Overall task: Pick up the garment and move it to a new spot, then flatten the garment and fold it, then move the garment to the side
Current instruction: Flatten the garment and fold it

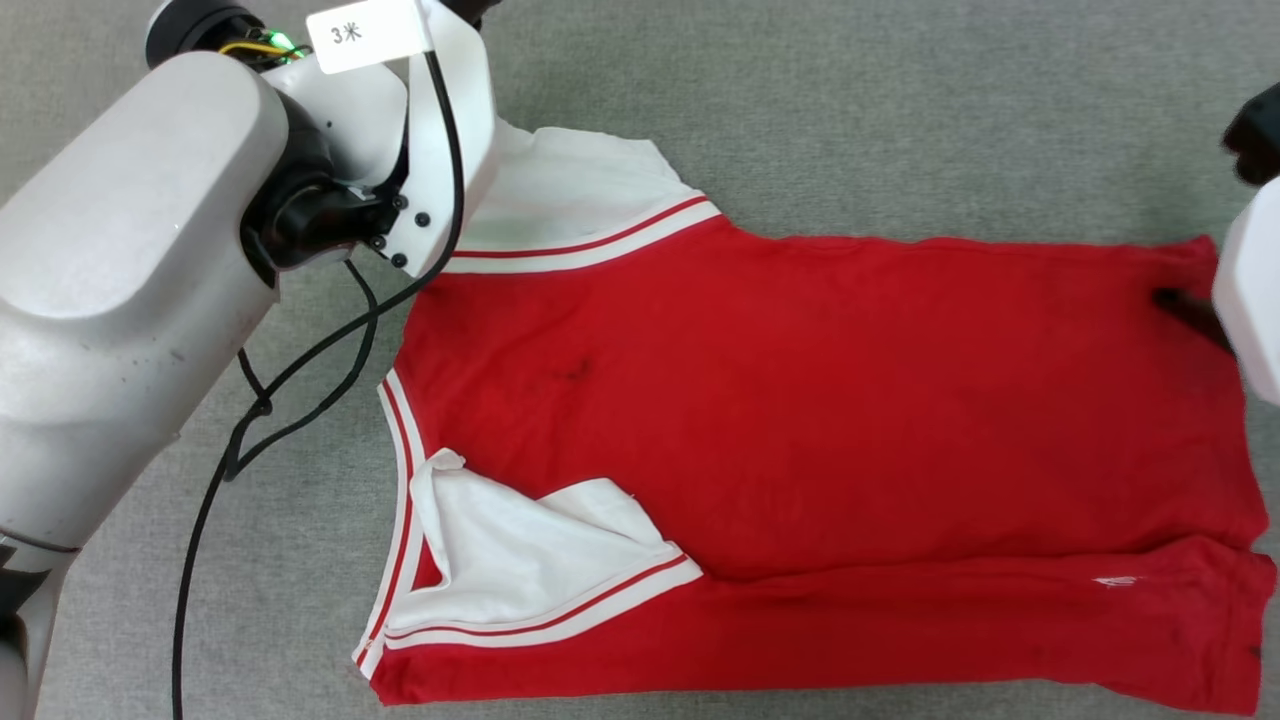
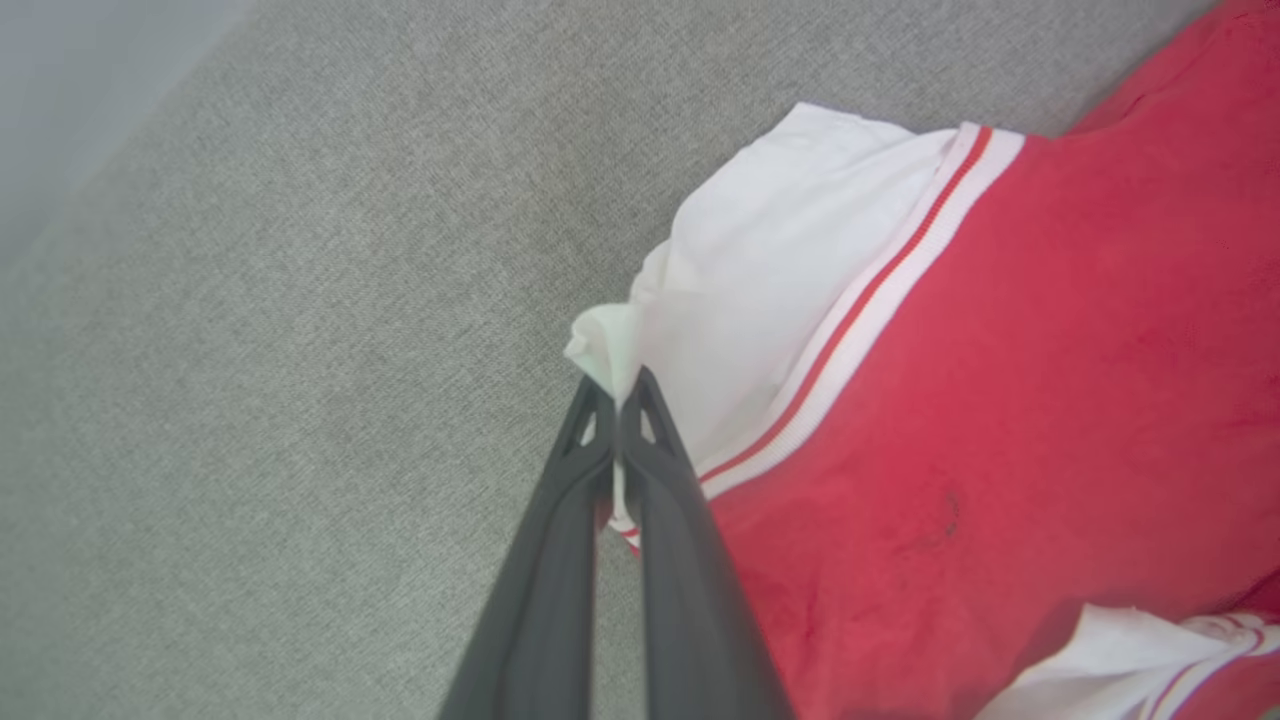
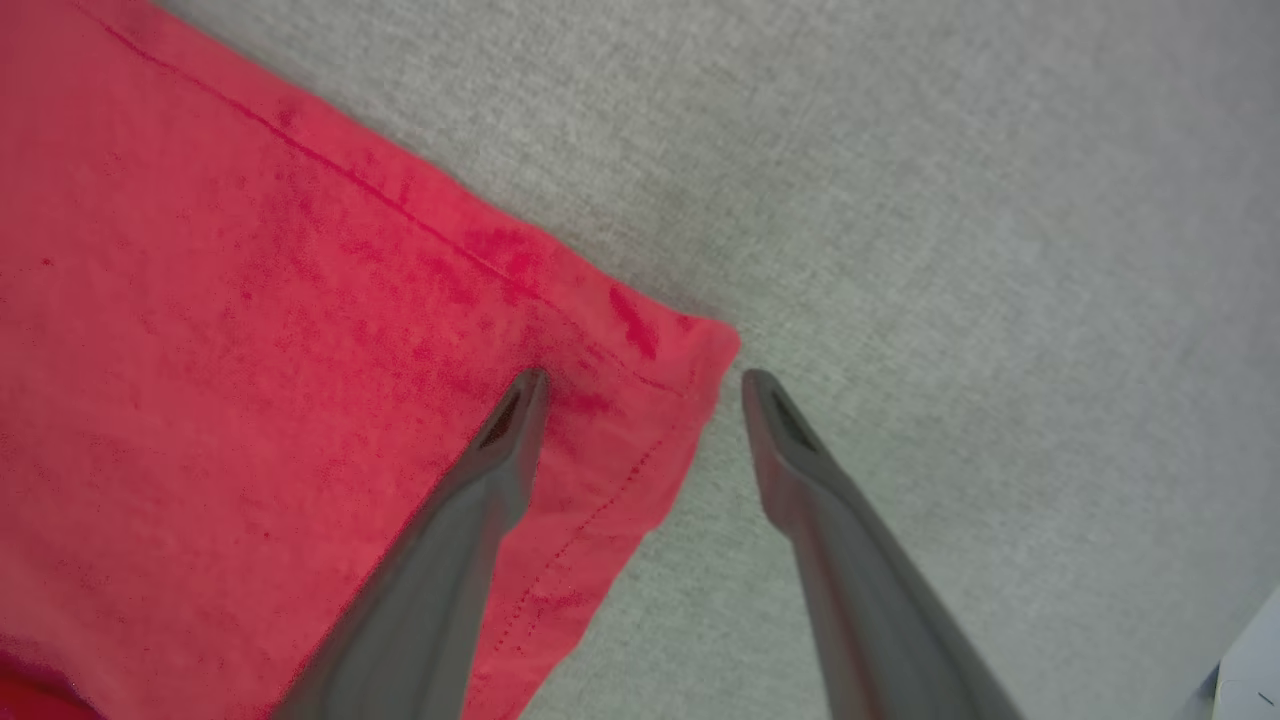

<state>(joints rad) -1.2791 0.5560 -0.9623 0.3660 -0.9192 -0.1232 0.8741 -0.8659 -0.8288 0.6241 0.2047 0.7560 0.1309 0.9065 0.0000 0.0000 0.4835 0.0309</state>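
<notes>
- A grey, woven-textured bench (image 1: 900, 120) fills the background in every view.
- The garment (image 1: 800, 400), red with white sleeves and striped trim, lies spread flat across the bench, neckline towards the robot's left, lower edge folded over.
- The pale left forearm (image 1: 120, 250) reaches over the bench's left side, trailing a black cable (image 1: 300, 370) and a white label (image 1: 365, 35).
- The left gripper (image 2: 620, 400) has its fingers pinched together on the edge of the far white sleeve (image 2: 760, 280).
- The right gripper (image 3: 645, 385) has its fingers spread wide, gripping nothing, one tip over the red hem corner and the other over bare bench.
</notes>
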